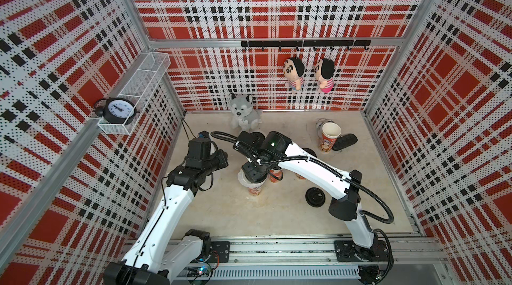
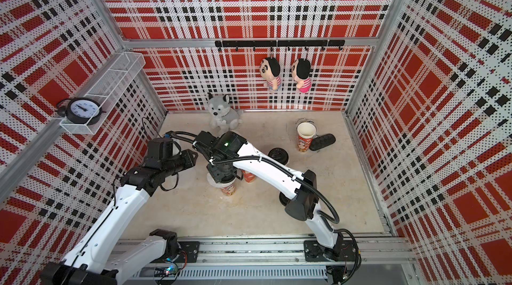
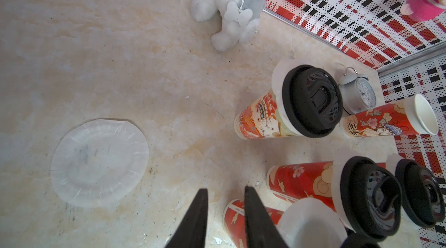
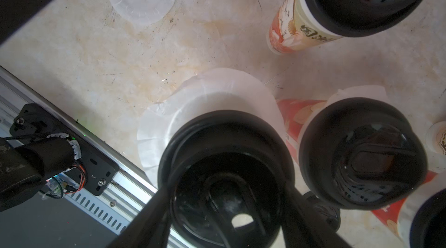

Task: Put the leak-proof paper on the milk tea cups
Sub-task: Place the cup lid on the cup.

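Beige tabletop (image 1: 221,214): your right gripper (image 4: 226,186) is clamping a black lid (image 4: 224,138) over the near centre cup (image 1: 255,190), which is wearing leak-proof paper (image 4: 217,90). Your left gripper (image 3: 225,191) is hanging with jaws parted, empty, near a loose sheet (image 3: 99,162) at left. Far-right cup (image 1: 329,136) is standing empty.

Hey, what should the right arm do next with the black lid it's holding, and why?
Probably ease the black lid straight down onto the cup beneath it. The right gripper clamps the lid by its sides, the leak-proof paper already drapes over that cup's mouth, and the lid looks not yet seated, though that is hard to tell.
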Robot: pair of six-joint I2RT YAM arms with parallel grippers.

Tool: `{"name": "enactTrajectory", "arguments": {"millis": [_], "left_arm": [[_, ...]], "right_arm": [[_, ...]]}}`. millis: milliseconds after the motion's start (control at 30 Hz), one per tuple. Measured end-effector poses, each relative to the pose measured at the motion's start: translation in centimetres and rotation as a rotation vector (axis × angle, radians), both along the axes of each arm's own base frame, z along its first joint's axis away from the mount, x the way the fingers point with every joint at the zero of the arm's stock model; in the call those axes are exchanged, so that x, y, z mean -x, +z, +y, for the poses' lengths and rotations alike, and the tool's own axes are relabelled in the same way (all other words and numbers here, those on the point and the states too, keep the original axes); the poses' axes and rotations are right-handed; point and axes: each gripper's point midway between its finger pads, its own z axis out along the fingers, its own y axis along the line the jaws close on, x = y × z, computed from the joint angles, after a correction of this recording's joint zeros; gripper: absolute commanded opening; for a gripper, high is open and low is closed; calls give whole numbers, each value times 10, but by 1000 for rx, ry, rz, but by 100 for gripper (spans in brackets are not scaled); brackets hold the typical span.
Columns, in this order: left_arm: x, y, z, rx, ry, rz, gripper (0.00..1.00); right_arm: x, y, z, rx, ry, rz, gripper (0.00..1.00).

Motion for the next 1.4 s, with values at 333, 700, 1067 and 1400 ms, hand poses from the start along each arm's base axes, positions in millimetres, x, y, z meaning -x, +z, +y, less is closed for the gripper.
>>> {"name": "enactTrajectory", "arguments": {"millis": [333,700,1067,1400], "left_arm": [[0,0,1,0,1,0,30],[0,0,1,0,4,0,30],[0,0,3,-1,7,0,30],[-1,0,3,-3,7,0,30]], "right_arm": [[-1,5,7,-15,17,-5,67],[-2,-9,10,13,21,11,67],[-2,-16,11,25,23,17,68],[-3,-17,12,28,26,18,72]]}}
